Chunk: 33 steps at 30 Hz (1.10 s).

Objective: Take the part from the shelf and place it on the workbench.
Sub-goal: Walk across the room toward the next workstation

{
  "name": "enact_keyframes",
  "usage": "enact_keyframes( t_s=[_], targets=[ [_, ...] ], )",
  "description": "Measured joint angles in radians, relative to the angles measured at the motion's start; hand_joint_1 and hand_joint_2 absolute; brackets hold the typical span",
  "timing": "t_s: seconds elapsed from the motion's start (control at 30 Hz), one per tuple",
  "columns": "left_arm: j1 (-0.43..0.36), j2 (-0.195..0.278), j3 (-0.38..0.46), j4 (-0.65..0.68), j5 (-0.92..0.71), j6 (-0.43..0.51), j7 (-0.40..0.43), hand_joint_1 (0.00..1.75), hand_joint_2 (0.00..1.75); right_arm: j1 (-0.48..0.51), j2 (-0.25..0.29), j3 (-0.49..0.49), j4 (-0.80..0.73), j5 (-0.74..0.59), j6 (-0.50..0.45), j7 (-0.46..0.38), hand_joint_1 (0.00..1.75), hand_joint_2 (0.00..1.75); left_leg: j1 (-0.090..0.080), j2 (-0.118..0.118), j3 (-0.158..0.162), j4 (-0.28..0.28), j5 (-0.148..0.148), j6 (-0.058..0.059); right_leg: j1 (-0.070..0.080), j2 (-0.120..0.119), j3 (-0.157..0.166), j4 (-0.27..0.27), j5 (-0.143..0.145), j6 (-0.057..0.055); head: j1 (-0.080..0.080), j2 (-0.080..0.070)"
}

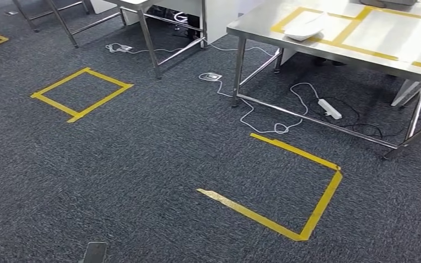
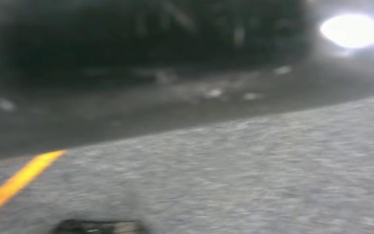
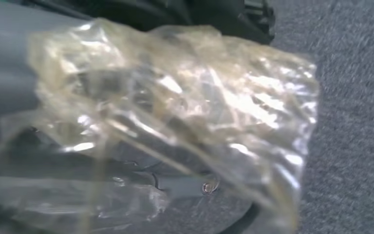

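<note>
While it faces the workbench (image 1: pixel 362 38), the right hand (image 3: pixel 9 63) grips the bagged part (image 3: pixel 175 117)
Crinkly film looks light, slippery; firmer hold likely around the bulk; left fingers' state cannot be told

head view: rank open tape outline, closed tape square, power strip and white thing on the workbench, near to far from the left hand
1. Open tape outline, floor, just right of the left hand.
2. Closed tape square, floor, far left.
3. Power strip, floor, by the workbench.
4. White thing, on the workbench top.

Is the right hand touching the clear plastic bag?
Touching. In the right wrist view the clear plastic bag drapes directly over the grey right hand, crumpled against it with no gap.
</note>
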Motion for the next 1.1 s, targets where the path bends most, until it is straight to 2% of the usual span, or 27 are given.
enact_keyframes(
  t_s=[0.03,0.1,0.13,0.17,0.2,0.23,0.27,0.33,0.37,0.4,0.47,0.5,0.57,0.6,0.63,0.67,0.7,0.73,0.77,0.8,0.87,0.9,0.93,0.97,1.0,1.03,1.1],
  targets=[
    [0.0,0.001,-0.006,0.01,-0.017,-0.005,0.027,0.0,0.0,-0.002,-0.001,0.0,0.0,0.002,0.0,0.0,0.0,0.0,0.003,-0.01,0.0,-0.003,0.003,0.005,-0.003,0.024,-0.011,0.025,-0.019,0.006,0.002,0.0],
    [-0.001,0.001,-0.022,0.029,-0.05,-0.01,0.096,0.0,0.0,-0.001,-0.003,-0.001,0.0,0.006,0.001,0.0,0.0,0.0,0.006,-0.03,-0.003,-0.006,0.007,0.011,-0.009,0.083,-0.064,0.139,-0.084,0.016,0.006,0.0],
    [0.0,0.0,-0.03,0.039,-0.062,-0.01,0.133,0.0,0.0,0.001,-0.003,-0.001,0.0,0.008,0.002,0.0,0.0,0.0,0.006,-0.042,-0.006,-0.005,0.008,0.011,-0.012,0.097,-0.098,0.213,-0.116,0.019,0.006,0.0],
    [0.003,-0.003,-0.037,0.048,-0.072,-0.01,0.165,0.0,0.0,0.003,-0.003,-0.001,0.0,0.01,0.002,0.001,0.0,0.0,0.005,-0.054,-0.007,-0.005,0.008,0.012,-0.013,0.103,-0.127,0.27,-0.133,0.021,0.006,0.0],
    [0.007,-0.005,-0.044,0.057,-0.08,-0.01,0.19,0.0,0.0,0.004,-0.003,-0.001,0.001,0.011,0.002,0.001,0.0,0.0,0.006,-0.067,-0.007,-0.005,0.009,0.011,-0.014,0.105,-0.141,0.293,-0.129,0.021,0.006,0.0],
    [0.012,-0.008,-0.051,0.064,-0.088,-0.011,0.207,0.0,0.0,0.004,-0.003,-0.002,0.001,0.012,0.001,0.001,0.0,0.0,0.006,-0.081,-0.006,-0.004,0.009,0.011,-0.015,0.107,-0.135,0.274,-0.104,0.022,0.006,0.0],
    [0.015,-0.011,-0.058,0.069,-0.096,-0.012,0.215,0.0,0.0,0.004,-0.003,-0.002,0.001,0.013,-0.001,0.001,0.0,0.0,0.007,-0.095,-0.005,-0.003,0.009,0.009,-0.017,0.115,-0.11,0.214,-0.063,0.022,0.006,0.0],
    [0.015,-0.019,-0.072,0.076,-0.111,-0.013,0.221,0.0,0.0,0.004,-0.004,-0.004,0.001,0.013,-0.003,0.001,0.0,0.0,0.007,-0.122,-0.005,0.0,0.01,0.003,-0.025,0.165,-0.046,0.071,0.003,0.021,0.006,0.0],
    [0.014,-0.022,-0.079,0.078,-0.116,-0.012,0.221,0.0,0.0,0.004,-0.004,-0.006,0.001,0.013,-0.004,0.002,0.0,0.0,0.007,-0.135,-0.009,0.002,0.012,-0.002,-0.028,0.187,-0.025,0.026,0.016,0.019,0.005,0.0],
    [0.013,-0.025,-0.085,0.08,-0.119,-0.011,0.221,0.0,0.0,0.004,-0.004,-0.007,0.001,0.013,-0.004,0.002,0.0,0.0,0.007,-0.147,-0.015,0.004,0.014,-0.009,-0.029,0.2,-0.015,0.007,0.015,0.017,0.005,0.0],
    [0.014,-0.028,-0.093,0.084,-0.121,-0.01,0.222,0.0,0.0,0.004,-0.004,-0.008,0.001,0.013,-0.003,0.003,0.0,0.0,0.01,-0.171,-0.024,0.006,0.02,-0.022,-0.027,0.182,-0.011,0.003,0.013,0.007,0.004,0.0],
    [0.016,-0.029,-0.095,0.086,-0.121,-0.01,0.223,0.0,0.0,0.003,-0.004,-0.008,0.001,0.013,-0.004,0.003,0.0,0.0,0.01,-0.167,-0.028,0.012,0.016,-0.026,-0.028,0.169,-0.008,0.0,0.016,0.0,0.004,0.0],
    [0.018,-0.031,-0.098,0.088,-0.121,-0.01,0.224,0.0,0.0,0.002,-0.004,-0.008,0.001,0.013,-0.003,0.002,0.0,0.0,0.007,-0.12,-0.055,0.071,-0.023,-0.034,-0.029,0.14,-0.004,-0.007,0.019,-0.013,-0.003,0.0],
    [0.017,-0.032,-0.1,0.089,-0.122,-0.01,0.224,0.0,0.0,0.003,-0.004,-0.008,0.001,0.013,-0.003,0.002,0.0,0.0,0.007,-0.085,-0.082,0.132,-0.057,-0.037,-0.027,0.124,-0.002,-0.008,0.019,-0.018,-0.006,0.0],
    [0.016,-0.033,-0.102,0.09,-0.123,-0.01,0.225,0.0,0.0,0.005,-0.004,-0.008,0.001,0.013,-0.003,0.002,0.0,0.0,0.007,-0.063,-0.116,0.205,-0.092,-0.041,-0.024,0.107,-0.003,-0.008,0.017,-0.021,-0.008,0.0],
    [0.015,-0.033,-0.103,0.09,-0.123,-0.01,0.225,0.0,0.0,0.006,-0.004,-0.009,0.001,0.013,-0.003,0.002,0.0,0.0,0.009,-0.051,-0.143,0.267,-0.117,-0.043,-0.022,0.089,-0.004,-0.008,0.016,-0.023,-0.009,0.0],
    [0.016,-0.033,-0.105,0.091,-0.124,-0.01,0.225,0.0,0.0,0.007,-0.004,-0.009,0.001,0.013,-0.003,0.002,0.0,0.0,0.01,-0.046,-0.156,0.301,-0.124,-0.044,-0.02,0.073,-0.006,-0.008,0.014,-0.024,-0.009,0.0],
    [0.017,-0.033,-0.106,0.091,-0.124,-0.01,0.225,0.0,0.0,0.006,-0.004,-0.009,0.001,0.013,-0.003,0.003,0.0,0.0,0.011,-0.043,-0.149,0.295,-0.111,-0.044,-0.019,0.058,-0.007,-0.008,0.012,-0.023,-0.009,0.0],
    [0.019,-0.033,-0.108,0.092,-0.124,-0.01,0.225,0.0,0.0,0.005,-0.004,-0.009,0.001,0.013,-0.003,0.003,0.0,0.0,0.011,-0.037,-0.119,0.247,-0.083,-0.042,-0.018,0.045,-0.006,-0.008,0.009,-0.022,-0.009,0.0],
    [0.019,-0.033,-0.109,0.092,-0.124,-0.01,0.225,0.0,0.0,0.003,-0.004,-0.009,0.001,0.013,-0.003,0.003,0.0,0.0,0.01,-0.021,-0.077,0.176,-0.051,-0.038,-0.017,0.033,-0.002,-0.008,0.006,-0.02,-0.009,0.0],
    [0.017,-0.033,-0.112,0.092,-0.124,-0.01,0.225,0.0,0.0,0.003,-0.004,-0.009,0.001,0.013,-0.003,0.003,0.0,0.0,0.004,0.023,-0.006,0.05,-0.017,-0.027,-0.011,0.012,0.007,-0.006,-0.001,-0.013,-0.009,0.0],
    [0.015,-0.033,-0.114,0.092,-0.124,-0.01,0.225,0.0,0.0,0.002,-0.004,-0.009,0.001,0.013,-0.003,0.003,0.0,0.0,0.0,0.037,0.009,0.022,-0.015,-0.022,-0.008,0.003,0.011,-0.005,-0.004,-0.008,-0.007,0.0],
    [0.015,-0.033,-0.114,0.092,-0.124,-0.01,0.225,0.0,0.0,0.001,-0.004,-0.009,0.001,0.013,-0.003,0.003,0.0,0.0,-0.003,0.037,0.009,0.014,-0.018,-0.018,-0.006,-0.007,0.016,-0.006,-0.006,-0.004,-0.006,0.0],
    [0.016,-0.033,-0.114,0.093,-0.124,-0.01,0.225,0.0,0.0,-0.001,-0.004,-0.009,0.001,0.013,-0.003,0.003,0.0,0.0,-0.003,0.024,0.008,0.012,-0.015,-0.012,-0.007,-0.016,0.02,-0.007,-0.007,0.001,-0.005,0.0],
    [0.017,-0.033,-0.114,0.093,-0.124,-0.01,0.225,0.0,0.0,-0.004,-0.004,-0.009,0.001,0.013,-0.003,0.003,0.0,0.0,-0.002,0.015,0.007,0.009,-0.012,-0.007,-0.009,-0.009,0.023,-0.006,-0.011,0.007,-0.005,0.0],
    [0.018,-0.034,-0.114,0.094,-0.124,-0.01,0.225,0.0,0.0,-0.006,-0.004,-0.009,0.001,0.013,-0.003,0.002,0.0,0.0,0.0,0.005,0.007,0.006,-0.009,-0.001,-0.011,0.012,0.018,0.007,-0.023,0.013,-0.004,0.0],
    [0.016,-0.035,-0.114,0.094,-0.124,-0.01,0.225,0.0,0.0,-0.005,-0.005,-0.009,0.001,0.013,-0.003,0.002,0.0,0.0,0.005,-0.016,0.006,0.001,-0.004,0.007,-0.016,0.074,-0.027,0.097,-0.075,0.022,-0.001,0.0]
  ],
)
